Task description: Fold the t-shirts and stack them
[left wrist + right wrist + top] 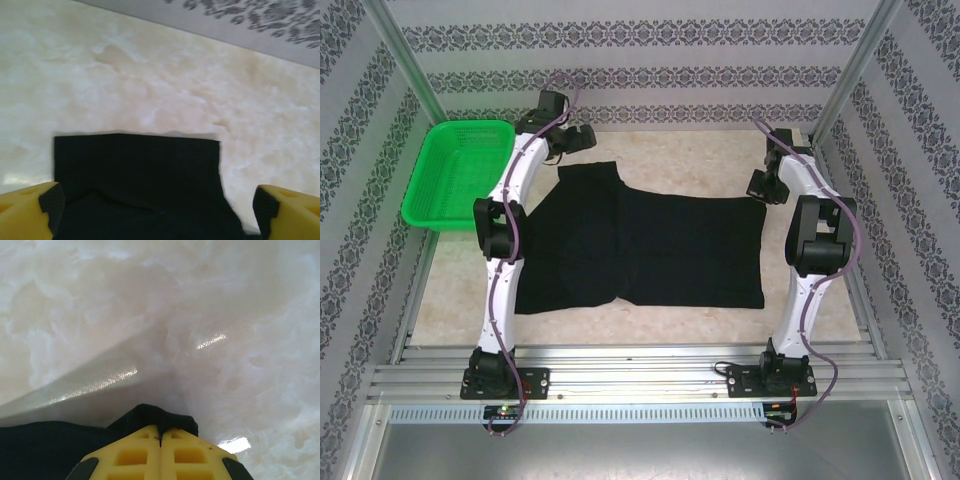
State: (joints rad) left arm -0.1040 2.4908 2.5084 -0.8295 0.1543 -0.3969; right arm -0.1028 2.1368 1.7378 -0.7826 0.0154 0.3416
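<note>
Shirt: black short-sleeved soft fabric t-shirt point(660, 250) flat on pale marbled table point(640, 328).
Left gripper point(157, 202): spread wide over a sleeve.
Right gripper point(160, 432): pressed together, seemingly pinching the shirt's corner.

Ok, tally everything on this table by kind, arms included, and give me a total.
Black t-shirt: 1
Green mesh basket: 1
Robot arms: 2, left arm and right arm
Total: 4
</note>
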